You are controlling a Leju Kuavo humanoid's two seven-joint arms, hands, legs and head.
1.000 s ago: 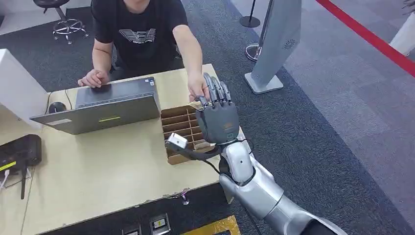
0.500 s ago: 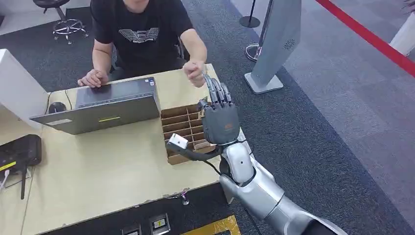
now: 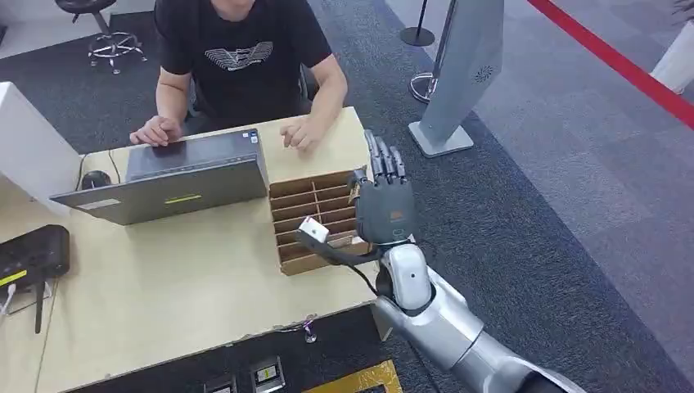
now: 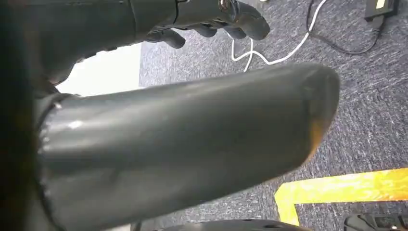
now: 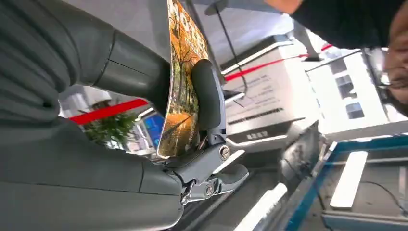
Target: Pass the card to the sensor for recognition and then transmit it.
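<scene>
Card with an orange-and-yellow autumn tree print [image 5: 185, 77] sits in the dark grey right hand [image 3: 385, 209]. Brown cardboard divider box [image 3: 315, 214] on the pale wood table [image 3: 164, 278]; silver-grey laptop [image 3: 176, 176].

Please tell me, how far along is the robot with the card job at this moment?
Done: the card is already pinched in the right hand. In hand: that hand holds it raised by the right end of the cardboard divider box. Left: the card is not yet at a sensor, and I cannot tell which device that is; afterwards it must be passed on, perhaps to the person seated behind the table.
</scene>
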